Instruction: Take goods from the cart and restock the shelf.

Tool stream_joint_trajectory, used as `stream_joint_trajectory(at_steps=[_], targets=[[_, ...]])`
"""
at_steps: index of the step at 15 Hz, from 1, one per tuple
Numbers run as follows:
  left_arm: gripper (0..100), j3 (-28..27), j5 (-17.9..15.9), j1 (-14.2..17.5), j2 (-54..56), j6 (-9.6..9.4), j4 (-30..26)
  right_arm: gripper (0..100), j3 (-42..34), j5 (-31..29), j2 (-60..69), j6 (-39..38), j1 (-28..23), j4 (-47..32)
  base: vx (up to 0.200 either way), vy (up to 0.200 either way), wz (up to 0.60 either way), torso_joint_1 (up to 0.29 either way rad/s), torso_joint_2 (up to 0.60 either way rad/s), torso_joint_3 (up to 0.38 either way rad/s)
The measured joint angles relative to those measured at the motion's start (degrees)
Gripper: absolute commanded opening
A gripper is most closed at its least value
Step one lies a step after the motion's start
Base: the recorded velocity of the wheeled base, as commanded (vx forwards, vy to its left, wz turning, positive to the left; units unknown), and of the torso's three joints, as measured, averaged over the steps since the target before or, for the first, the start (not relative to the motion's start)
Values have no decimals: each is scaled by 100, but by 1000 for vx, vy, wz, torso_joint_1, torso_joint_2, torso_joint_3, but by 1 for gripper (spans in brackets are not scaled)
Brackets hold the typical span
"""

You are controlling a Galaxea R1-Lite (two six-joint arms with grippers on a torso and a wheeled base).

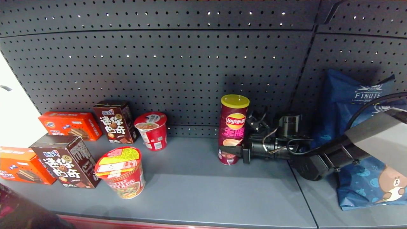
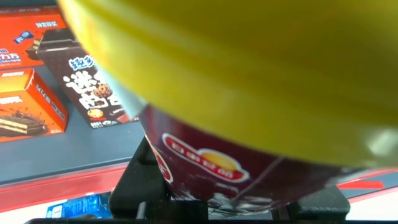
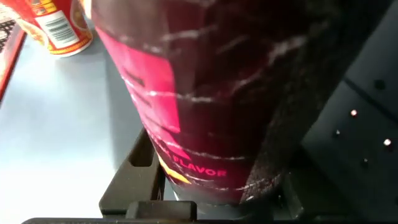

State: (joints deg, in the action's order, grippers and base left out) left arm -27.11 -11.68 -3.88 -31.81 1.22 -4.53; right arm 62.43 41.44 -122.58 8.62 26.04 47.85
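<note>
Right tool [image 1: 231, 149] grips a chip can [image 1: 234, 127] standing on the shelf [image 1: 197, 190], at 3 o'clock from a noodle cup [image 1: 152, 130]. Left tool [image 2: 230, 200] clenches a second can [image 2: 205, 165], not yet shelved.

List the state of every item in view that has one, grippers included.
Chips can on the shelf: upright, lid on.
Right gripper: jaws shut low on that can.
Second chips can: lid on, held.
Left gripper: jaws shut on the second can.
Front noodle cup: upright, sealed.
Rear noodle cup: upright, sealed.
Brown boxes: closed, standing.
Orange boxes: closed.
</note>
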Motion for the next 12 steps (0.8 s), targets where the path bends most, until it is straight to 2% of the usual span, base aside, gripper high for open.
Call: stream_joint_trajectory(at_steps=[5,8,12], targets=[[0,55,0,0,66,-2,7,0,-819,-112,747,9,22,-96,0,0,0,0,0,0],[0,79,-2,-4,135,-2,0,0,-1624,-329,1387,22,61,62,0,0,0,0,0,0],[0,107,-2,7,226,-2,-4,0,-2671,-763,2157,-4,457,374,0,0,0,0,0,0]])
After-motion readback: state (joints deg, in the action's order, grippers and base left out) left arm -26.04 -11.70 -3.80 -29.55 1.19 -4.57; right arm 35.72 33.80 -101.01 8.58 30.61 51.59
